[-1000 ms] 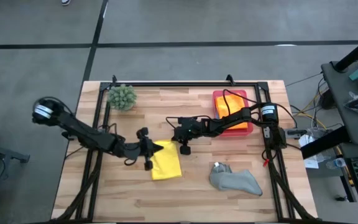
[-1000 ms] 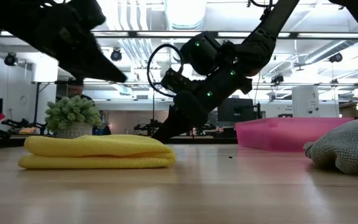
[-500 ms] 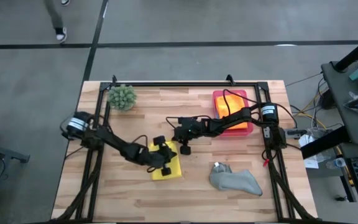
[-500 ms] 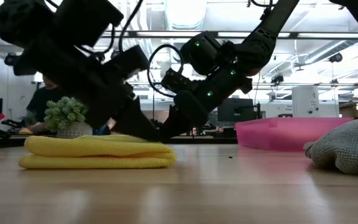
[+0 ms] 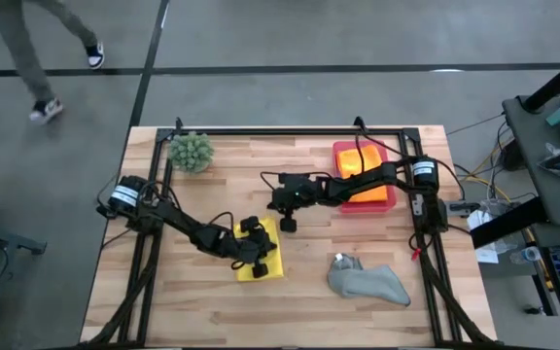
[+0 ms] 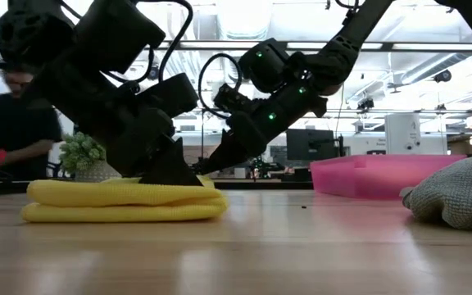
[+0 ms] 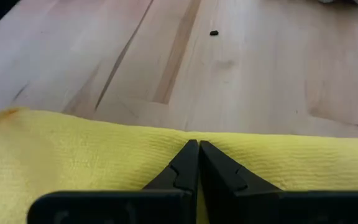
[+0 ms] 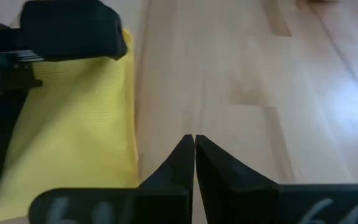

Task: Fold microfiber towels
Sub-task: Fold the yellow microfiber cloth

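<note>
Your left gripper (image 5: 258,255) was fully closed, fingers (image 7: 188,163) pressed tog., holding nothing; the tips rested down on top of the folded yellow towel (image 5: 263,259). You could see this in the low view too, where the dark tip sat on the towel's upper layer (image 6: 121,202). The towel lay near the table's (image 5: 299,311) middle, a bit twd. the left arm's side.

Your right gripper (image 5: 285,216) was also closed tight and empty, hanging above bare wood just beside the towel's far edge, not touching it.

Grey towel (image 5: 367,282) lay crumpled nearer the front, well apart from the yellow one. Orange towel (image 5: 366,185) sat in the pink tray (image 5: 340,151) under the right arm. Green plant (image 5: 191,152) stood at the far left corner. A person (image 6: 19,131) showed behind the table.
</note>
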